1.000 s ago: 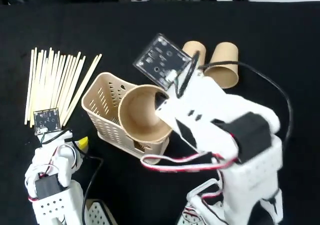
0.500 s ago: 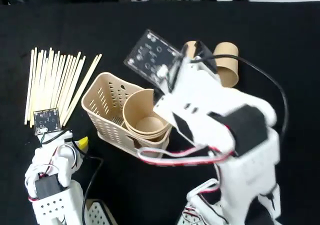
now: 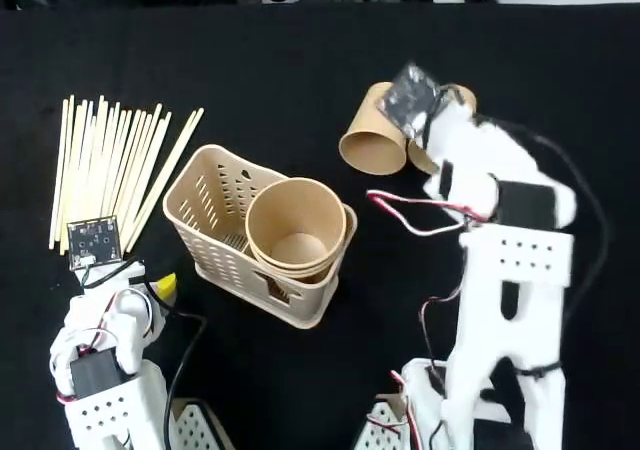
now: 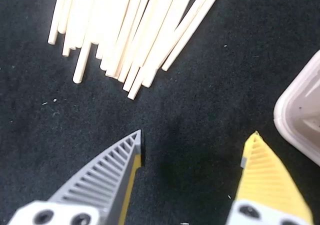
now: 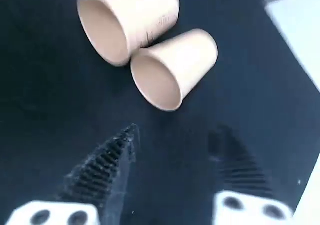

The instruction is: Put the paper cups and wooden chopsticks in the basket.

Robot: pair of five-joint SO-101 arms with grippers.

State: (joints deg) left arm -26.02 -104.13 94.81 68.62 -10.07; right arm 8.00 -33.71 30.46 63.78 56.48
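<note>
Basket (image 3: pixel 203 208) between chopsticks (image 3: pixel 105 160) and loose cups (image 3: pixel 372 138)

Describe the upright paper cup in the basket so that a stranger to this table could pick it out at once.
On the black table, find the beige slotted basket just right of the spread chopsticks. The cup stands in the basket's right end, mouth up, unlike the two cups lying on their sides farther back.

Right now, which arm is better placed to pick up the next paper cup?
Right. The right gripper, open, hangs near the two cups lying on the table; the left gripper sits by the chopsticks, with the basket between it and those cups.
</note>
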